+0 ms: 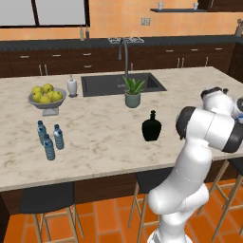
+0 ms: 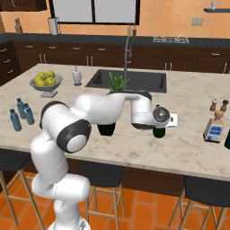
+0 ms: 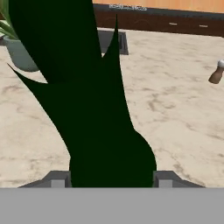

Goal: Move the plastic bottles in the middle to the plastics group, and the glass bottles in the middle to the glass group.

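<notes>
The dark green bottle [image 3: 94, 109] looms close in the hand view, its sides against both fingertips [image 3: 57, 179]. From the right base view, my gripper [image 2: 162, 120] hangs over the counter middle, shut on this bottle, whose base [image 2: 158, 132] shows below the hand. The squat black flask [image 1: 151, 126] stands upright mid-counter, partly behind my forearm [image 2: 106, 129]. Three small clear water bottles with blue labels [image 1: 50, 137] cluster at the left front [image 2: 21, 112]. A corked bottle with a blue label [image 2: 215, 128] stands at the far right.
A potted plant [image 1: 133, 92] stands in front of the sink [image 1: 102, 84]. A bowl of lemons [image 1: 46, 97] and a white soap dispenser [image 1: 71, 86] sit at the back left. Two small shakers [image 2: 218, 105] stand at the right. Stools line the counter's near edge.
</notes>
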Controlling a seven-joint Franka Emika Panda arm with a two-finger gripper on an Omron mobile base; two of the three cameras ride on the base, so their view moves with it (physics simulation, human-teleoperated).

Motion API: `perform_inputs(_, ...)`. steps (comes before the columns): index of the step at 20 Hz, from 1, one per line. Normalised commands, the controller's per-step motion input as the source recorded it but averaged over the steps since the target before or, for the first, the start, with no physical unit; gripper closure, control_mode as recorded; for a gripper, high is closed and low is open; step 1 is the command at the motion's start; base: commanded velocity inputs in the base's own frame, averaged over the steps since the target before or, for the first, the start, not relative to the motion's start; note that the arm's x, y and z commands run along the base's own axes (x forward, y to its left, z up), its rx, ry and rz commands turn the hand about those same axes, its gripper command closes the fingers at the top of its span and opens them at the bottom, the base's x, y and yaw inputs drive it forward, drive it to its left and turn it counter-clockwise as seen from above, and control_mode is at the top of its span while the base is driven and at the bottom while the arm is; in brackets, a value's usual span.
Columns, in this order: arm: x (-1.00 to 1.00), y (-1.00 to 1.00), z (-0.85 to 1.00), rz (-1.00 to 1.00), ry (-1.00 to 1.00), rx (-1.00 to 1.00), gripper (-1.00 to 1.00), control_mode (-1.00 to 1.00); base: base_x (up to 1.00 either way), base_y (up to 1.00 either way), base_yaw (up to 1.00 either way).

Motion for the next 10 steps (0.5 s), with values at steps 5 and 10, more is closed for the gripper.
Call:
perform_inputs(5, 0.09, -0.56, 0.01, -0.07, 0.04, 0.00, 1.00, -1.00, 0.00, 0.00, 0.00)
perform_inputs(10, -0.01, -0.42, 0.18, -0.03, 0.00, 0.01, 1.00, -1.00, 0.00, 0.00, 0.00)
